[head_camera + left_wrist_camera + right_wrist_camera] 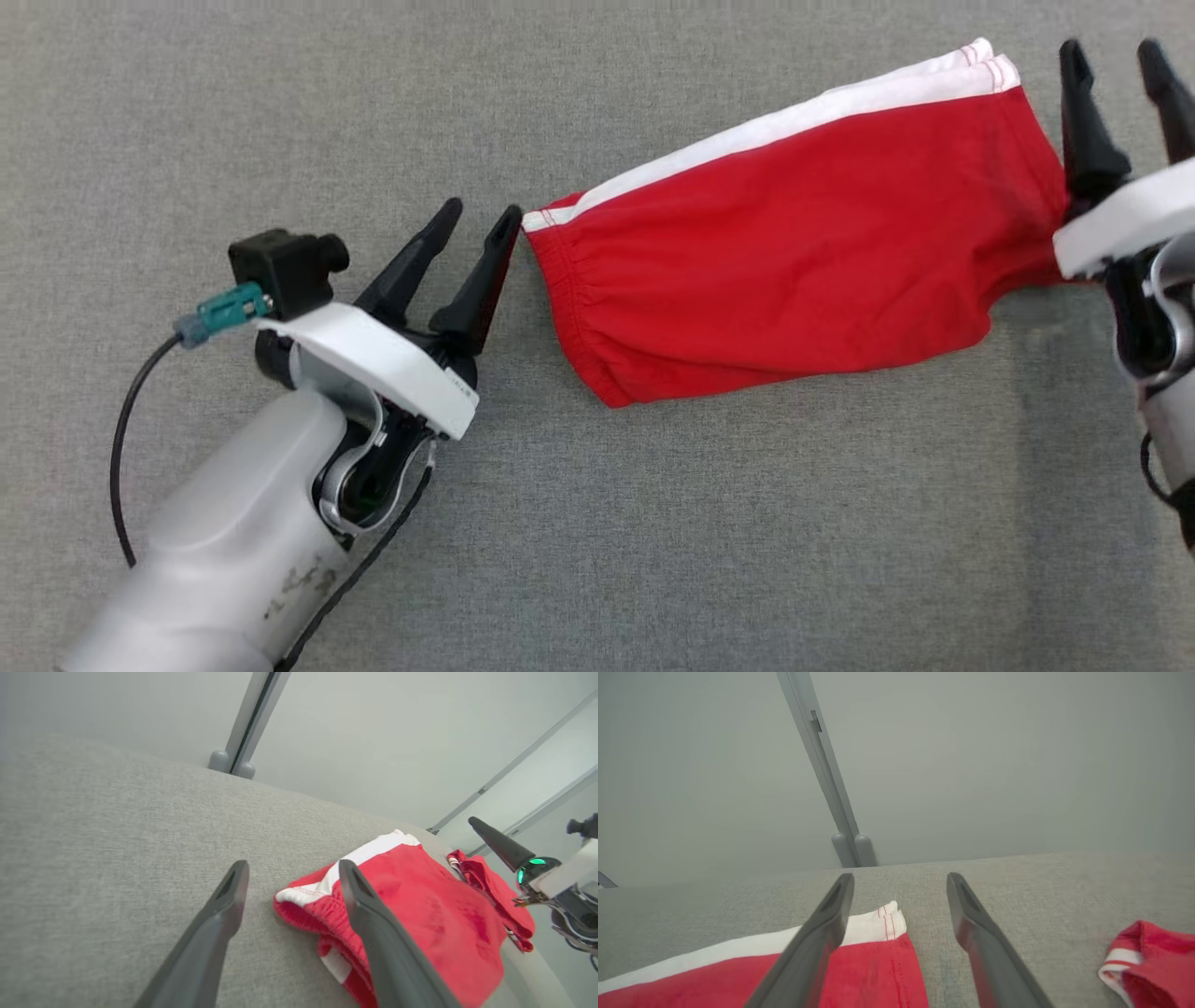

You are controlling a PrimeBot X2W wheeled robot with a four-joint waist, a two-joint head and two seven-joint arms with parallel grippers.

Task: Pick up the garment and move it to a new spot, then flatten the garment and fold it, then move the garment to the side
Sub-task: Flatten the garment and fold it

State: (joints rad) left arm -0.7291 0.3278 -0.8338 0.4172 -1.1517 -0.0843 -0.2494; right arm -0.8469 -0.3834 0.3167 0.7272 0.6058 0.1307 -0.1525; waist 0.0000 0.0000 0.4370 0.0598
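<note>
Garment [794, 243] — red shorts with a white side band — lay between the two claws. Left claw [478, 219] stood open and empty, its tips just beside the waistband corner. The right claw [1113, 56] was likewise open and empty at the hem end. Outward, the shorts lay doubled and fairly flat on the grey table [280, 93]. Judged step: folding, one fold laid. The next move calls for a grip at each end — for a second fold, or to carry it aside.

From the head I look steeply down, close over the grey fabric surface [280, 93], while my wrist views skim low across it, left facing two o'clock, right twelve, all three sharing the red garment [794, 252].
</note>
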